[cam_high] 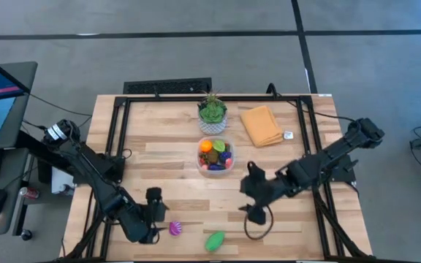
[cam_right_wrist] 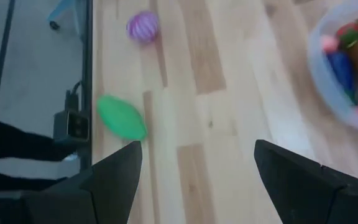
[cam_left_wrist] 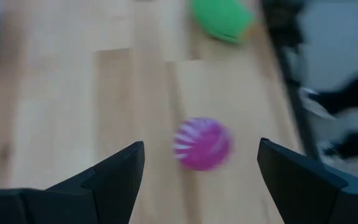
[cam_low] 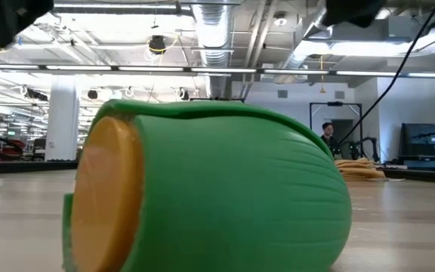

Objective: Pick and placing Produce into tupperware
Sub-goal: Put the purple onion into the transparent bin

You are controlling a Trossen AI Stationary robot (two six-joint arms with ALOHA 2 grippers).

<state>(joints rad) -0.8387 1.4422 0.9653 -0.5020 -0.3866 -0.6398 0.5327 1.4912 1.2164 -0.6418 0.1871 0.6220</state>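
A purple toy fruit with pale stripes (cam_high: 175,229) (cam_left_wrist: 202,143) lies on the table near the near edge. A green toy vegetable (cam_high: 215,240) (cam_right_wrist: 122,116) lies to its right and fills the low view (cam_low: 217,189). The clear tupperware (cam_high: 216,155) (cam_right_wrist: 347,74) sits mid-table with several colourful toy pieces inside. My left gripper (cam_high: 154,208) (cam_left_wrist: 201,171) is open, just left of the purple fruit, fingers standing either side of it in its wrist view. My right gripper (cam_high: 253,201) (cam_right_wrist: 194,165) is open, over bare table right of the tupperware.
A green potted plant in a white pot (cam_high: 212,113) stands beyond the tupperware. A folded orange cloth (cam_high: 261,125) lies at the far right. A black cable loop (cam_high: 258,226) lies below the right gripper. Bare wood spreads between the tupperware and the near edge.
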